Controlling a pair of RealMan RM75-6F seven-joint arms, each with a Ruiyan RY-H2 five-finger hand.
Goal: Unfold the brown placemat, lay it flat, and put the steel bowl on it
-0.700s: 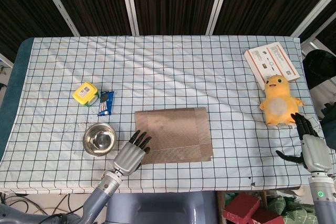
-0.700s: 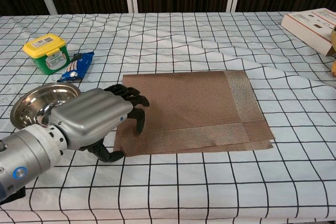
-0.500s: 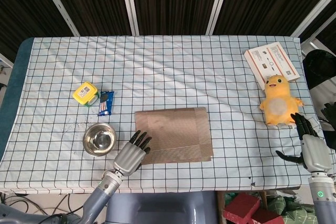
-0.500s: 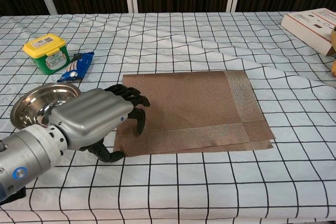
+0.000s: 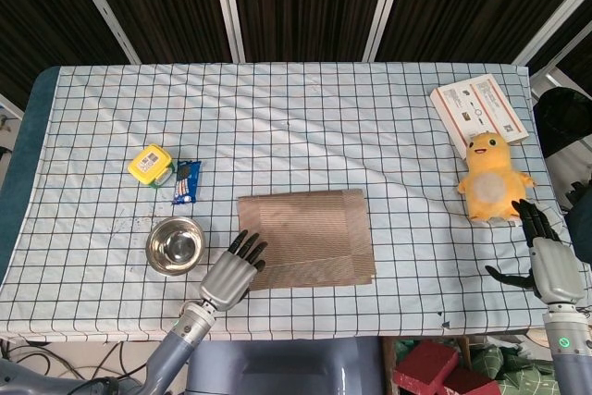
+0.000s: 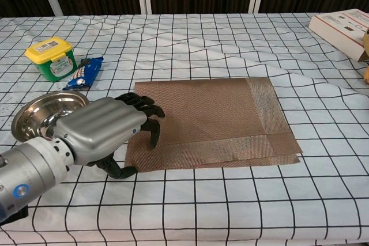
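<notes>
Still folded: brown placemat (image 5: 307, 239) at tabletop (image 5: 296, 127) centre. Left hand (image 6: 101, 128) resting on its 9 o'clock edge, fingers (image 6: 151, 124) curled over, gripping nothing obvious. Steel bowl (image 5: 175, 246) just beyond at 9 o'clock. Right hand (image 5: 548, 261) off at 3 o'clock, fingers spread, empty.
</notes>
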